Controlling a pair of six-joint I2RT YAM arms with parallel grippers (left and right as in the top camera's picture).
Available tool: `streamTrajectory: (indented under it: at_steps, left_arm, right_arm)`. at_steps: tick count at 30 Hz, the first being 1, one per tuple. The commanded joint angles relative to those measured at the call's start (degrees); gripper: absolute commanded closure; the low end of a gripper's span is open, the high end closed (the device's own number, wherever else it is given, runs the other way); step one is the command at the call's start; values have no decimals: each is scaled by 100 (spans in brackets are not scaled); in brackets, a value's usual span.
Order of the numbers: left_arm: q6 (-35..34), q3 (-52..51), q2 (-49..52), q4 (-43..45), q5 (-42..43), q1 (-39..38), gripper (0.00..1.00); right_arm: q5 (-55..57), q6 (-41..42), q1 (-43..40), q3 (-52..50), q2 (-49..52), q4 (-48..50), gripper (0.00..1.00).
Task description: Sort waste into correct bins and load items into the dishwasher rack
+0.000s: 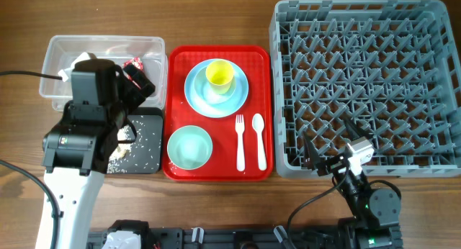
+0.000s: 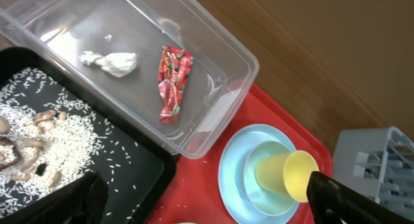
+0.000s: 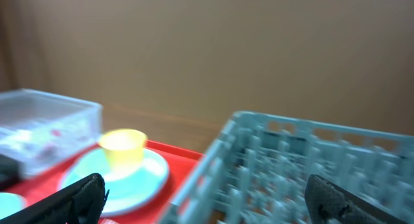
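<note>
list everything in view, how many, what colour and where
dishwasher rack: 1, grey, right
red tray: 1, red, centre
plate: 1, light blue, on red tray
small bowl: 1, pale blue-white, on plate
cup: 1, yellow, in small bowl
green bowl: 1, pale green, on red tray
fork: 1, white, on red tray
spoon: 1, white, beside fork
tub: 1, clear, back left
wrapper: 1, red, in tub
tissue wad: 1, white, in tub
black tray: 1, black, beside tub
rice scraps: many, white, in black tray
left gripper: 1, black, open, above tub
right gripper: 1, black, open, by rack
</note>
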Motion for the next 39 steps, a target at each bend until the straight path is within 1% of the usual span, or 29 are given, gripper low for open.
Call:
streamTrajectory:
  at_steps: [1, 3, 5, 8, 10, 12, 13, 14, 15, 16, 18, 19, 20, 21, 22, 23, 24, 25, 26, 27, 28, 29, 32, 33, 37, 39]
  left_arm:
    - [111, 96, 79, 0, 94, 131, 0]
    - [111, 96, 76, 0, 94, 131, 0]
    - [111, 96, 76, 0, 94, 131, 0]
    - [111, 96, 76, 0, 94, 131, 0]
    - [111, 96, 76, 0, 94, 131, 0]
    - [111, 96, 76, 0, 94, 131, 0]
    - [111, 96, 76, 0, 94, 131, 0]
    - [111, 96, 76, 0, 94, 131, 0]
    - [111, 96, 76, 0, 94, 131, 0]
    - [111, 96, 76, -4, 94, 131, 0]
    - [111, 96, 79, -13, 94, 131, 0]
    - [111, 96, 79, -13, 94, 131, 0]
    - [111, 96, 79, -13, 94, 131, 0]
    - [111, 96, 76, -13, 94, 131, 0]
    - [111, 96, 76, -13, 94, 131, 0]
    - [111, 96, 79, -13, 94, 131, 0]
    - [111, 96, 79, -13, 94, 131, 0]
    - [111, 96, 76, -13, 94, 131, 0]
    - [111, 96, 79, -13, 94, 131, 0]
    - [111, 96, 79, -13, 94, 131, 0]
    - [111, 96, 79, -13, 94, 131, 0]
    - [111, 96, 79, -13, 94, 131, 0]
    - [111, 96, 79, -13, 94, 131, 0]
    - [111, 96, 79, -13, 94, 131, 0]
    - [111, 96, 79, -13, 94, 131, 0]
    - [111, 96, 79, -13, 94, 131, 0]
  right_arm:
    - [-487, 942, -28, 103, -11, -83, 0]
    - [-354, 949, -28, 398, 50, -439, 0]
    - [-90, 925, -28, 1075, 308, -1104, 0]
    - [304, 922, -28, 2527, 1285, -2076, 0]
    - [271, 935, -26, 3755, 2271, -2774, 1]
    - [-354, 942, -24, 5359, 3585, -3834, 0]
    - [-885, 933, -22, 6019, 4155, -4251, 0]
    - [-1353, 931, -20, 6450, 4570, -4496, 0]
    - [-2262, 938, 13, 7020, 5252, -4697, 0]
    - [-2968, 951, 59, 7254, 5665, -4680, 0]
    - [-4175, 1106, 122, 7412, 6284, -4496, 0]
    - [-4564, 1397, 122, 7412, 6664, -4260, 0]
    - [-4765, 1974, 122, 7412, 7053, -4245, 0]
    - [-4839, 2312, 125, 7410, 7381, -4463, 0]
    - [-5027, 2798, 142, 7410, 7707, -4415, 8]
    - [-5165, 2796, 175, 7410, 7954, -4411, 38]
    - [-4924, 2658, 389, 7410, 8367, -4520, 80]
    - [-4461, 2682, 592, 7410, 8526, -4649, 92]
    - [-3947, 2758, 780, 7410, 8616, -4734, 95]
    - [-3327, 2872, 1003, 7410, 8693, -4806, 96]
    - [-2098, 3193, 1445, 7410, 8778, -4903, 96]
    - [-1292, 3379, 1814, 7410, 8819, -4942, 96]
    - [695, 3821, 2741, 7410, 8889, -5069, 96]
    - [1453, 3998, 3187, 7410, 8939, -5112, 96]
    - [3062, 4118, 4286, 7385, 9200, -5195, 95]
    - [3265, 4223, 4498, 7377, 9366, -5182, 94]
